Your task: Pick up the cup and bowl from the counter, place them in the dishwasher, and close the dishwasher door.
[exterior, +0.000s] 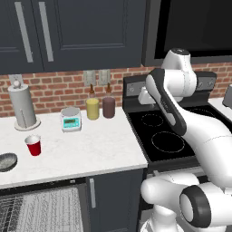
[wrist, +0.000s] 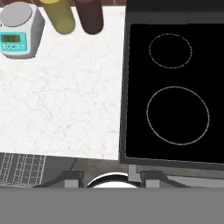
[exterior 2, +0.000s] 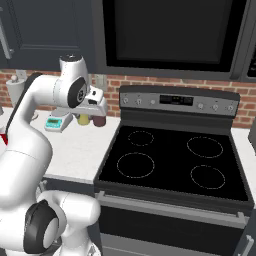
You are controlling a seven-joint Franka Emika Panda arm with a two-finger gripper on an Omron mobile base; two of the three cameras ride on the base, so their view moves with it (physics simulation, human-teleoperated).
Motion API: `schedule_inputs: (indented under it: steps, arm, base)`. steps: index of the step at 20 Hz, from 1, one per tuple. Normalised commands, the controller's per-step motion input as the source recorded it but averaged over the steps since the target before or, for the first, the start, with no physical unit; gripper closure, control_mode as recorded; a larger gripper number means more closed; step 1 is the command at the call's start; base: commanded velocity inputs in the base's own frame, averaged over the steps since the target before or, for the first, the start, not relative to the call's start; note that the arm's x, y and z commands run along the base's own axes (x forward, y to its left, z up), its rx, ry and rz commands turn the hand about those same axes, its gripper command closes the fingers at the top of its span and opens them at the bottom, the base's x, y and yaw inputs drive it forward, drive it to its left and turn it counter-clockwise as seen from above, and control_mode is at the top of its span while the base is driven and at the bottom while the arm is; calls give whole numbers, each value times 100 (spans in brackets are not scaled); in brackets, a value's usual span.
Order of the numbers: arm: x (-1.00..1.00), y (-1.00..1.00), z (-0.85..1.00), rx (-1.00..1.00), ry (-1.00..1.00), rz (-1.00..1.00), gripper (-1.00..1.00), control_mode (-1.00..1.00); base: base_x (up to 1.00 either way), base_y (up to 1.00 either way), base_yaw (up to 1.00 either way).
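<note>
counter (exterior: 90, 149): cup (exterior: 33, 145), bowl (exterior: 7, 161) resting | claw (wrist: 112, 178): apart, empty

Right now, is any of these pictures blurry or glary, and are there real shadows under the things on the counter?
Left base view: sharp, flat even light, no shadow beside the cup. Right base view: no glare on the black stovetop. Hand view: counter marbling crisp, bottles slant outward at the top edge from the wide lens.
</note>
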Motion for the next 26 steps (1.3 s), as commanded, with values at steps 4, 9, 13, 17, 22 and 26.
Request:
schedule_inputs:
  steps: [4, 9, 13, 17, 22, 26]
  arm:
    - [0, 0, 0, 0, 0, 0, -100, 100]
    - [0, 0, 0, 0, 0, 0, -100, 100]
    - [0, 0, 0, 0, 0, 0, -100, 100]
    - [0, 0, 0, 0, 0, 0, -100, 100]
    - [0, 0, 0, 0, 0, 0, -100, 100]
    - [0, 0, 0, 0, 0, 0, -100, 100]
  base:
    - [0, 0, 0]
    - [-2, 0, 0]
    - [-11, 0, 0]
    - [-25, 0, 0]
    - [-36, 0, 0]
    - [-54, 4, 0]
